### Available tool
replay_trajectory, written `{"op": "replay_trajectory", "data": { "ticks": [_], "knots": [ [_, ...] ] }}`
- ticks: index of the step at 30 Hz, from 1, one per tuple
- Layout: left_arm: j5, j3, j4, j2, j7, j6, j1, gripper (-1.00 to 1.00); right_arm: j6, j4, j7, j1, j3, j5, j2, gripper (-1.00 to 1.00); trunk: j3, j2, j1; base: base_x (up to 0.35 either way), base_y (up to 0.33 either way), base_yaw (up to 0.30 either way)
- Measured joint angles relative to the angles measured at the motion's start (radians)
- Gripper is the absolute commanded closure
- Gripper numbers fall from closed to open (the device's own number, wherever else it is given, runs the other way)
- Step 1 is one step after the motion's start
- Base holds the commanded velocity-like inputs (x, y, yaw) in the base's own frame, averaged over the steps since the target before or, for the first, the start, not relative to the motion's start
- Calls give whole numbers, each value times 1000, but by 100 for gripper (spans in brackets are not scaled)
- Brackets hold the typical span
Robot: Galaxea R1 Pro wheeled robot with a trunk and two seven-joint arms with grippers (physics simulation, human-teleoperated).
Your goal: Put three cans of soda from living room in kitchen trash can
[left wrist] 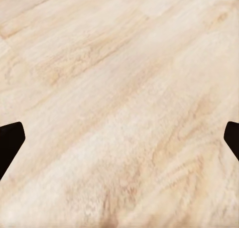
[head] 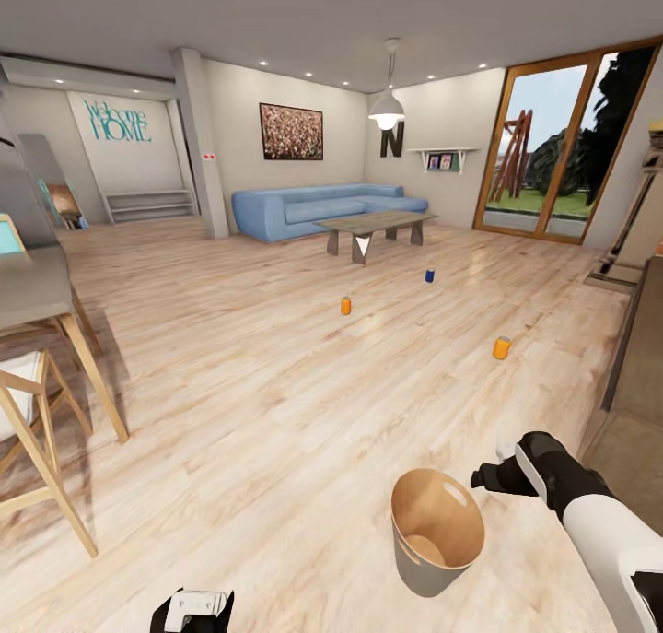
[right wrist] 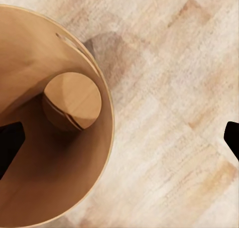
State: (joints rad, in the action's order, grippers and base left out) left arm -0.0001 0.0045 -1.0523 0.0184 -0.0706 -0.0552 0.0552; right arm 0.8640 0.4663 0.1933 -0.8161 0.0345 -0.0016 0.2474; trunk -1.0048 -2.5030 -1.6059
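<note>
The tash can point(head: 436, 532) stands on the wood floor point(head: 239, 403) at the lower centre-right of the head view, upright, mouth open, nothing visible inside but its coppery base; it is likely light and stiff, best taken by the rim or a slot cut-out. Beyond it, the three cans of soda stand apart on the floor in the middle of the frame: an orange can point(head: 501, 347) nearest at right, another orange can point(head: 345, 306) at centre, the blue can point(head: 429, 275) farthest, short of the coffee table point(head: 376, 223) and the blue sofa point(head: 318, 207) at upper centre. Each is probably light, rigid, smooth and apt to tip or roll, so a grip round the middle of the body seems safest. The right gripper point(head: 488, 478), at lower right, hovers just beside the bin's rim, fingers spread wide and empty; the left gripper point(head: 195, 609), at the bottom edge, is likewise spread over bare floor. Open floor surrounds every can; wooden chair legs point(head: 55, 449) crowd the left edge, a cabinet side point(head: 635, 357) the right.
</note>
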Motion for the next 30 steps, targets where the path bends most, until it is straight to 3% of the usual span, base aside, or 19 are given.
{"op": "replay_trajectory", "data": {
  "ticks": [7, 18, 30],
  "knots": [
    [4, -1, 0, 0, 0, 0, 0, -100, 0, 0, 1, 0, 0, 0, 0, -100, 0, 0, 0, 0, 0, 0],
    [1, 1, 0, 0, 0, 1, 0, -100, 0, -1, 4, 0, -1, 0, 0, -100, -42, -2, -5, 0, 0, 0],
    [4, 0, -2, 0, 0, 1, 0, -100, 0, -2, 5, 0, -1, 0, -1, -100, -43, -3, -5, 9, 3, 0]
  ]
}}
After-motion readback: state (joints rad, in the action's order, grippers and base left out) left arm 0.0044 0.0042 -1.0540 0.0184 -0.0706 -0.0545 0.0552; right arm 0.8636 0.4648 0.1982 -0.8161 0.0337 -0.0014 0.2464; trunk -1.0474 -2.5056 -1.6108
